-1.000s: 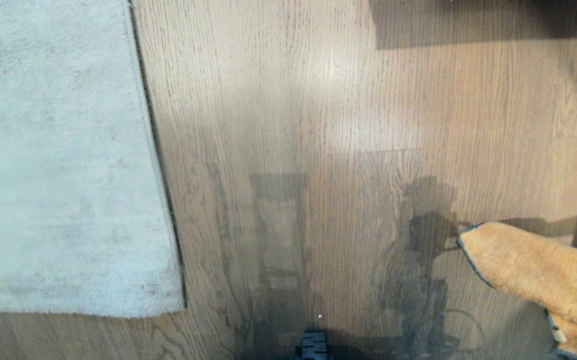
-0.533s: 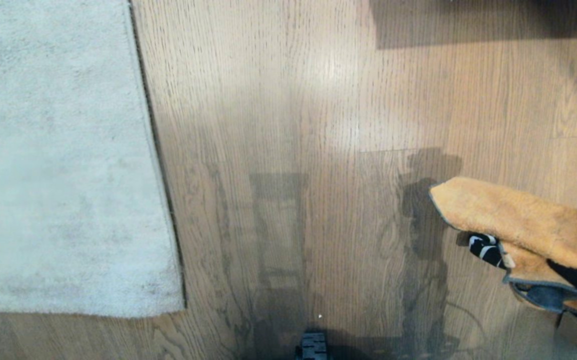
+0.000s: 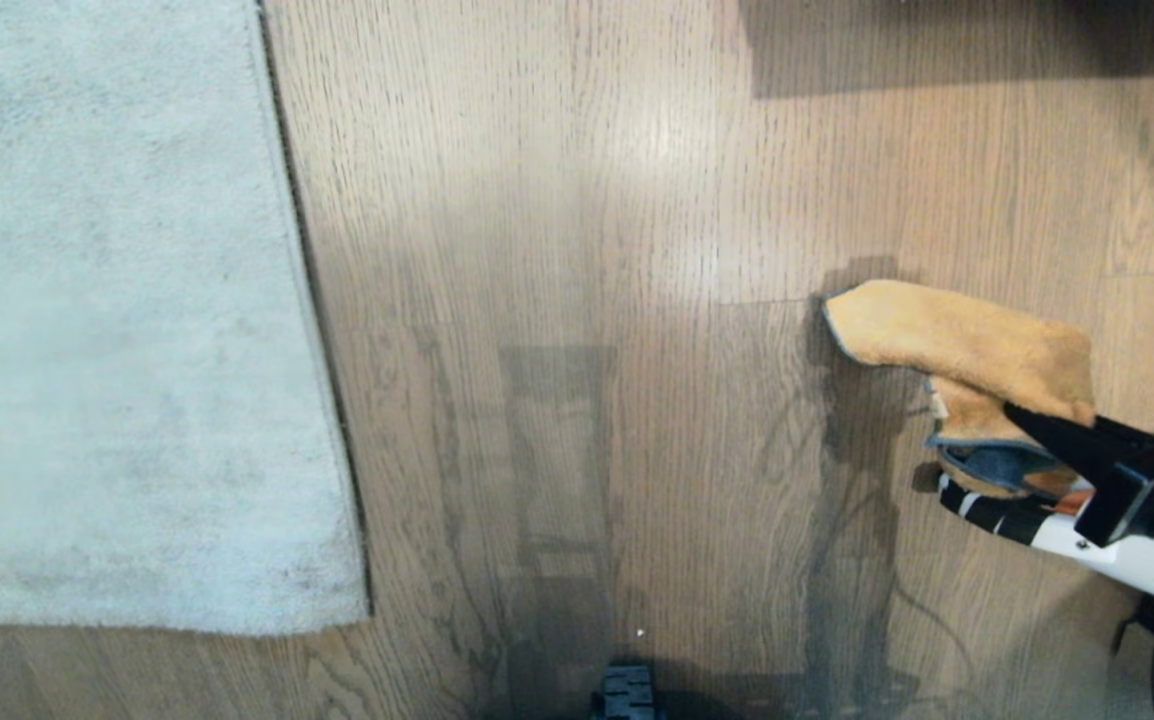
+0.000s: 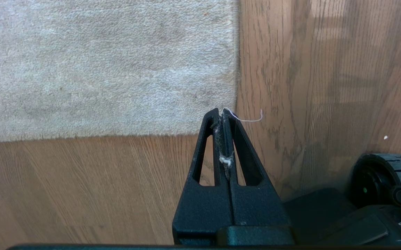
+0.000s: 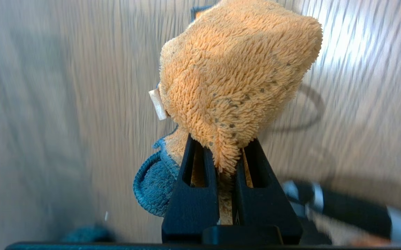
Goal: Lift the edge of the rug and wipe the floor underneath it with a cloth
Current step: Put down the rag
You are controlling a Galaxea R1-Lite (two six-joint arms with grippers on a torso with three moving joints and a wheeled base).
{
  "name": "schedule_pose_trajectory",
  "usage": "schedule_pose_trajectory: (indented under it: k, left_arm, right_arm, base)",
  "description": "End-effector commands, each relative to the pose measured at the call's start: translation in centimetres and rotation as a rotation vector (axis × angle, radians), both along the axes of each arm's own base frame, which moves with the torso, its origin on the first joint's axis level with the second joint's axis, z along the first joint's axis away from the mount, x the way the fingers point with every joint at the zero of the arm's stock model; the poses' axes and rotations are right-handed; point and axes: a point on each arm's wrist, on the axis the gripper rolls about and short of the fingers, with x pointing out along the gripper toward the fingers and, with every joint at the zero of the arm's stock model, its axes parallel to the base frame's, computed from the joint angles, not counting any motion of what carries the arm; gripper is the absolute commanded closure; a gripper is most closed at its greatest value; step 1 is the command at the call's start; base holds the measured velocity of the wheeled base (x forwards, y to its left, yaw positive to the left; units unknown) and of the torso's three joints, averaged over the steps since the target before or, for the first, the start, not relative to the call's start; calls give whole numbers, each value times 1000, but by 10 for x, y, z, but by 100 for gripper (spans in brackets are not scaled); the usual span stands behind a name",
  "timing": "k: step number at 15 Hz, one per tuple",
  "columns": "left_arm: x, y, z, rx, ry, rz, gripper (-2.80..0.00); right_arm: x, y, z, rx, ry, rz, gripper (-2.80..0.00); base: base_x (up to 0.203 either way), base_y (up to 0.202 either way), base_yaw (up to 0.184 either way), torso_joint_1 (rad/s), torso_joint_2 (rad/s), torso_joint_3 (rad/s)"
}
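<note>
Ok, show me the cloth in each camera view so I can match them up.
Head view: the cloth at right of centre, above the floor, clamped in the right gripper.
Left wrist view: not in it; only the rug edge and floor.
Right wrist view: upper centre, rising from the fingers.
Shared landmark: the wood-grain floor.

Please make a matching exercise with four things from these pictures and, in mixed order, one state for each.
Things:
1. cloth
2. rug edge
3. left gripper
4. right gripper

States:
A. flat on the floor
B. shut, holds nothing
C. shut on the cloth
D. held above the floor

Pairs: 1-D, 2-A, 3-B, 4-C
</note>
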Motion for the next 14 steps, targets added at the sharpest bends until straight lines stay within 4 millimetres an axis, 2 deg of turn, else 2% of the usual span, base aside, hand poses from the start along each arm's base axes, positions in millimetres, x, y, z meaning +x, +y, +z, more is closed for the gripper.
schedule_pose_trajectory:
  k: [1,4,9,11,14]
  left_arm:
    - [0,0,0,0,0,1,0]
    - [0,0,0,0,0,1,0]
    - [0,0,0,0,0,1,0]
    - [0,0,0,0,0,1,0]
    - [0,0,0,0,0,1,0]
  right_arm:
    - [29,4,-1,8,9,0,0]
    - [46,6,1,16,1,0,0]
    - [80,8,-8,14,-9,-11,0]
    - [98,1,-5,8,-42,-43,0]
    - [113,-17,1,-19,-75,-117,0]
  base:
    - [0,0,0,0,0,0]
    - [0,0,0,0,0,0]
    - [0,0,0,0,0,0]
    - [0,0,0,0,0,0]
    - [0,0,0,0,0,0]
